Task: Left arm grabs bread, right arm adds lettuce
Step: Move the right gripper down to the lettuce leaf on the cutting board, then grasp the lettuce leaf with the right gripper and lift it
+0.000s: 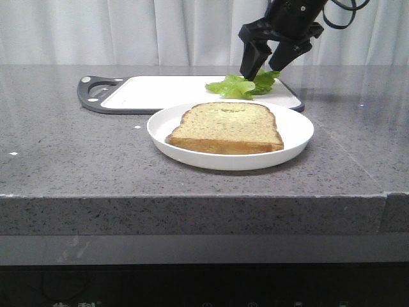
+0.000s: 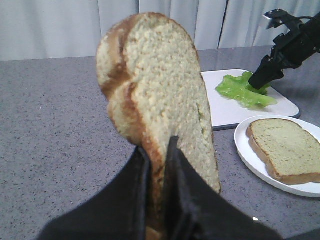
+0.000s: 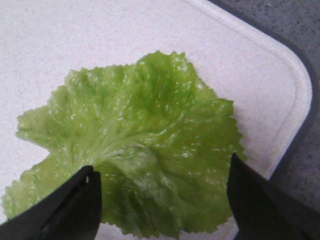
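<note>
Lettuce first: the ruffled, bright light-green lettuce leaf (image 1: 242, 86) lies flat on the white cutting board with the dark grey rim and handle (image 1: 160, 93), near that board's right end, toward the desk's far edge. Over it, the bulky matte-black right hand (image 1: 266, 66) has its wedge-shaped fingers spread wide apart, tips down at the leaf's right side; from the right wrist camera the leaf (image 3: 137, 150) fills the gap between the two fingers, and they are not pinching it.

Now the left side! The slim-fingered black left hand (image 2: 159, 150) is clamped on a thick square toast slice with a darker golden-brown crust (image 2: 155, 95), holding it upright by its lower edge above the grey speckled stone desk (image 1: 64, 153). That hand and its slice are outside the front camera's picture.

Closer to the desk's front edge, a round white plate (image 1: 294, 128) sits just in front of the cutting board, and a second slice of bread, pale and green-speckled on top (image 1: 227, 126), lies flat in it.
</note>
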Controlling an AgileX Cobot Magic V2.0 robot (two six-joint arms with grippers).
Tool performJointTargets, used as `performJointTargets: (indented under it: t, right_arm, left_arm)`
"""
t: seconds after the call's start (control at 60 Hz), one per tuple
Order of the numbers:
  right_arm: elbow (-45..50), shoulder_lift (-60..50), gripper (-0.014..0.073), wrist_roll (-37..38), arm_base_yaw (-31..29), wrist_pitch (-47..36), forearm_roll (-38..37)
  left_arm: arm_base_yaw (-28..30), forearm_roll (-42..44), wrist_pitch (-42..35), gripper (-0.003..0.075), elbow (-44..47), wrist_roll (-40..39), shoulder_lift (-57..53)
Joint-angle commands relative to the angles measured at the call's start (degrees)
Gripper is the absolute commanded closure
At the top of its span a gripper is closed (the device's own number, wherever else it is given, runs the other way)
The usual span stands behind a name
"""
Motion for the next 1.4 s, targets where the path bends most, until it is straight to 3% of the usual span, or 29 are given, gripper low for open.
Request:
performJointTargets:
  t: [0.0, 0.433, 0.517, 0.783, 0.933, 1.383]
  right_arm:
    - [-2.0, -3.5, 0.0053, -2.0, -0.1, -1.5, 0.6]
    - [-2.0, -1.3, 0.0062, -2.6, -0.1, -0.4, 0.8]
    - [-2.0, -1.4, 0.0136, -2.6, -0.1, -0.1, 0.8]
    - [-2.2, -1.6, 0.0544, -2.6, -0.1, 0.6, 0.8]
    - [-4.0, -1.6, 0.0658, -2.0, -0.2, 2.1, 0.8]
    - [-13.5, -4.0, 0.0661, -1.5, -0.2, 12.0, 4.4]
  left_arm:
    - [0.1, -0.4, -5.2, 0.0741, -1.5, -0.2, 0.5]
    - [0.1, -0.4, -5.2, 0.0741, -1.5, -0.2, 0.5]
    - [0.1, -0.4, -5.2, 0.0741, -1.5, -0.2, 0.5]
    - [0.1, -0.4, -5.2, 0.0741, -1.5, -0.2, 0.5]
    - [0.1, -0.4, -5.2, 0.0741, -1.5, -0.2, 0.5]
    - [0.1, -0.4, -5.2, 0.0741, -1.5, -0.2, 0.5]
